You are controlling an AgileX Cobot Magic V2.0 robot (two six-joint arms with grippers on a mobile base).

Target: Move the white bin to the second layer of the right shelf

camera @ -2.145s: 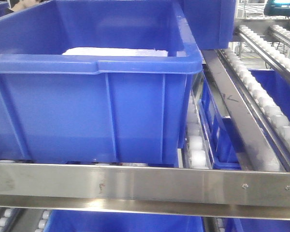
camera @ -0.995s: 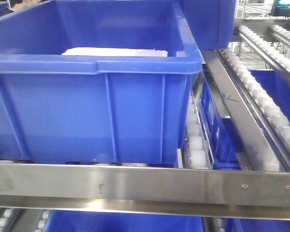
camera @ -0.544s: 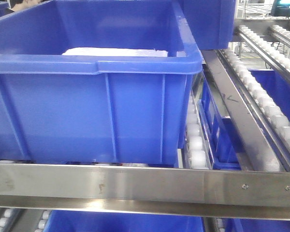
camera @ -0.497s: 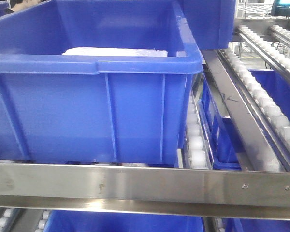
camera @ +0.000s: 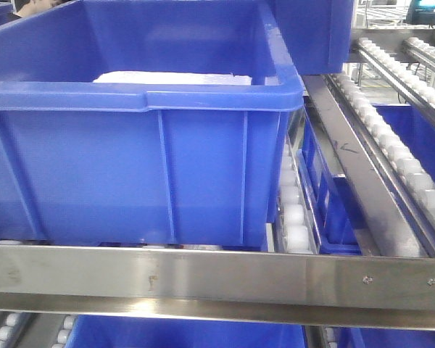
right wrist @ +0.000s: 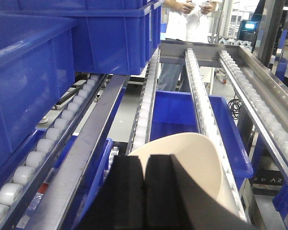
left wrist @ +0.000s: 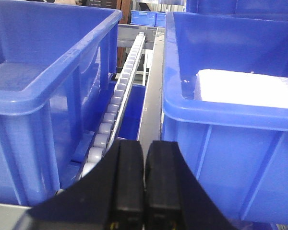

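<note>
Right hand [right wrist: 144,191] pinches white bin [right wrist: 192,163] rim, tilted, above roller tracks [right wrist: 194,81]. Left hand [left wrist: 144,187] pressed together, empty, between blue crates [left wrist: 230,124].

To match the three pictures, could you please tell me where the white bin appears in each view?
Front view: not in it.
Left wrist view: not in it; the white slab in the blue crate is something else.
Right wrist view: bottom centre, the white bin just beyond the right end effector.
Shared landmark: the white roller tracks, seen in all three views.
</note>
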